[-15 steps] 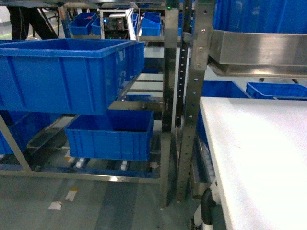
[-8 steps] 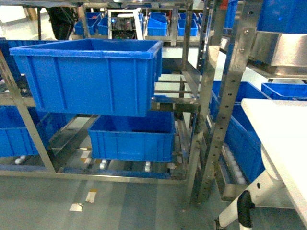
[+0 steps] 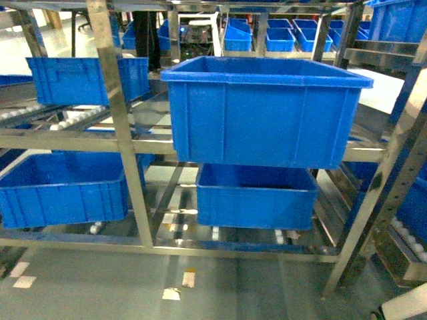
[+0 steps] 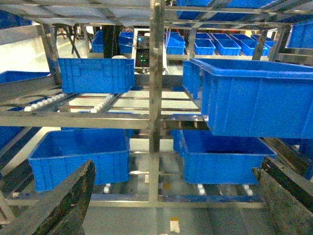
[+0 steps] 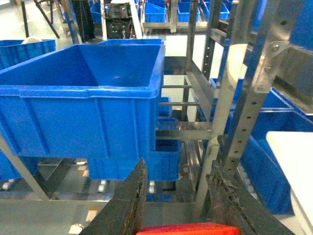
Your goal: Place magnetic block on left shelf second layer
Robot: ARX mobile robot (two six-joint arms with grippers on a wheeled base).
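Note:
The magnetic block [image 5: 188,228] is a red piece at the bottom edge of the right wrist view, and my right gripper [image 5: 177,169] is shut on it, one dark finger on each side. The left shelf second layer [image 3: 87,140] is a steel tier with white rollers, bearing a large deep blue bin [image 3: 263,110]. That bin [image 5: 83,93] is ahead and to the left of the right gripper. My left gripper [image 4: 176,166] stands wide open and empty, facing a rack post [image 4: 155,73]. Neither gripper shows in the head view.
Lower blue bins [image 3: 257,197] [image 3: 63,187] sit on the bottom tier. Square steel posts [image 3: 120,120] [image 5: 254,88] stand in front. A white tabletop corner [image 5: 293,161] is at the right. Tape marks [image 3: 190,277] lie on the grey floor. More racks with bins stand behind.
The head view has swung left: the white table has left the frame on the right, and the rack with the large blue bin now fills the middle.

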